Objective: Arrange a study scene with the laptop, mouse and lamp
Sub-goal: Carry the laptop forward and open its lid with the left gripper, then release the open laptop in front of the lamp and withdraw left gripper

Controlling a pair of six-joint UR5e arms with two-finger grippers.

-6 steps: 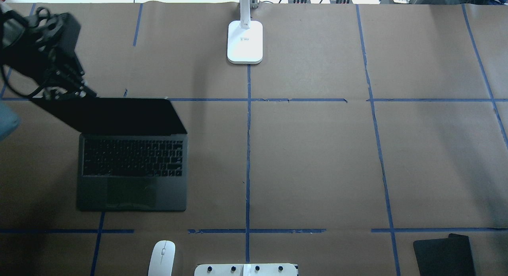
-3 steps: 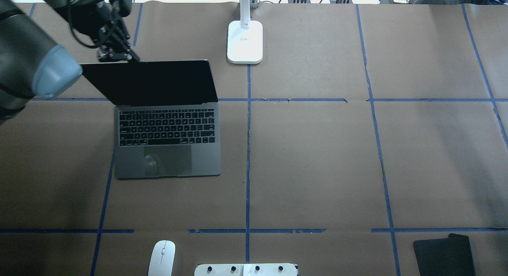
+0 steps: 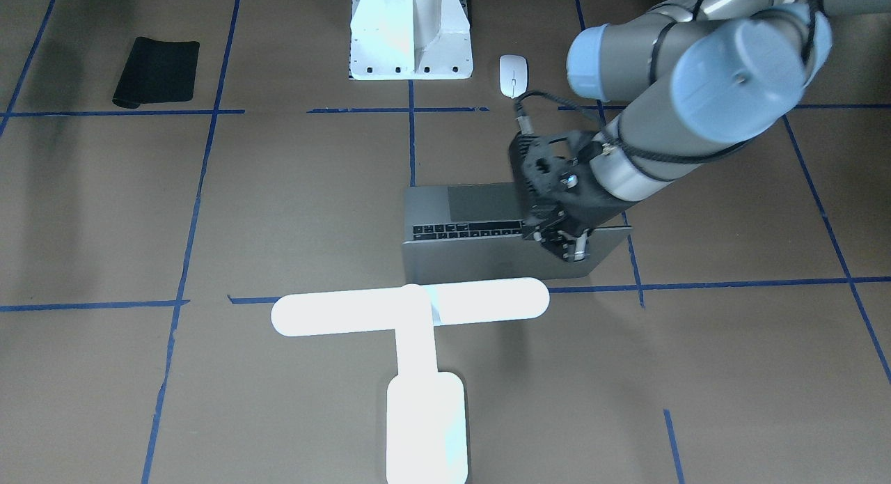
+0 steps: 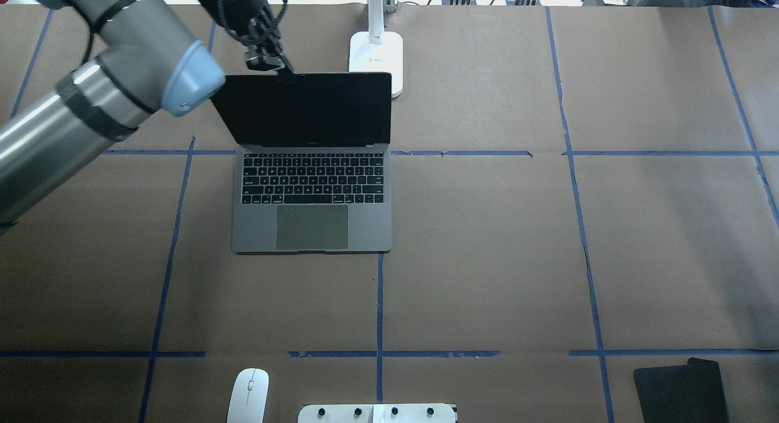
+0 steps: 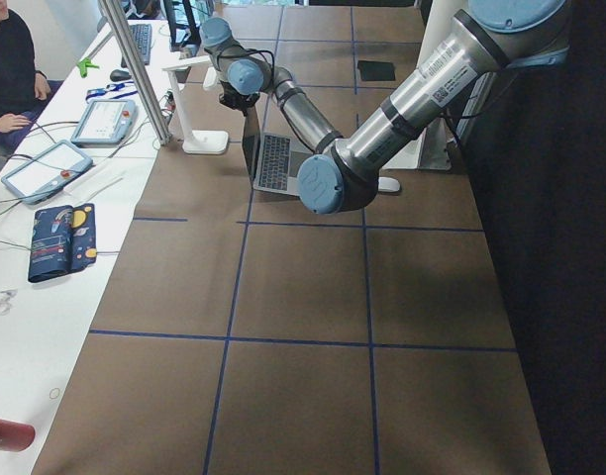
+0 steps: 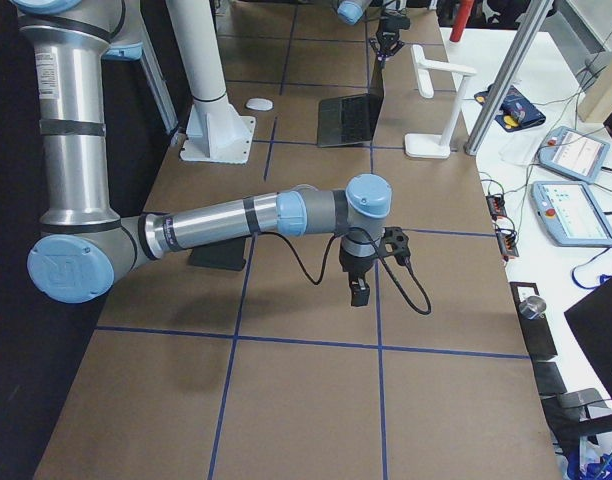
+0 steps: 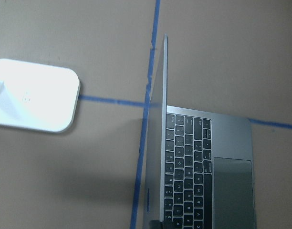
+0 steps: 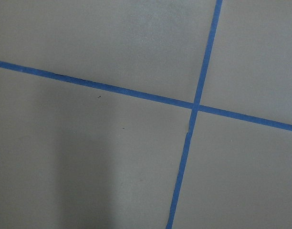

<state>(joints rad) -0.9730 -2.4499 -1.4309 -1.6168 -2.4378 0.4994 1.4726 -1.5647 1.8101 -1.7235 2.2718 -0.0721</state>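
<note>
The grey laptop (image 4: pixel 310 228) stands open on the brown table, its dark screen upright just in front of the lamp's base (image 4: pixel 376 58). My left gripper (image 4: pixel 271 64) is shut on the top edge of the lid near its left corner; it also shows in the front view (image 3: pixel 567 247). The left wrist view looks along the lid edge (image 7: pixel 162 119), with the keyboard to the right and the lamp base (image 7: pixel 34 95) to the left. The white T-shaped lamp (image 3: pixel 411 306) stands upright. The white mouse (image 4: pixel 248 395) lies near the pedestal. My right gripper (image 6: pixel 358 290) hangs over bare table; it is open.
A black mouse pad (image 4: pixel 681 389) lies at the near right corner. The white bolted pedestal (image 4: pixel 377 412) sits at the near edge. Blue tape lines cross the brown paper. Tablets and cables lie on a white bench (image 6: pixel 566 160) beyond the far edge.
My left gripper has carried the open laptop to the right and away from me, from the near left to just in front of the lamp base. Mouse and lamp have not moved.
</note>
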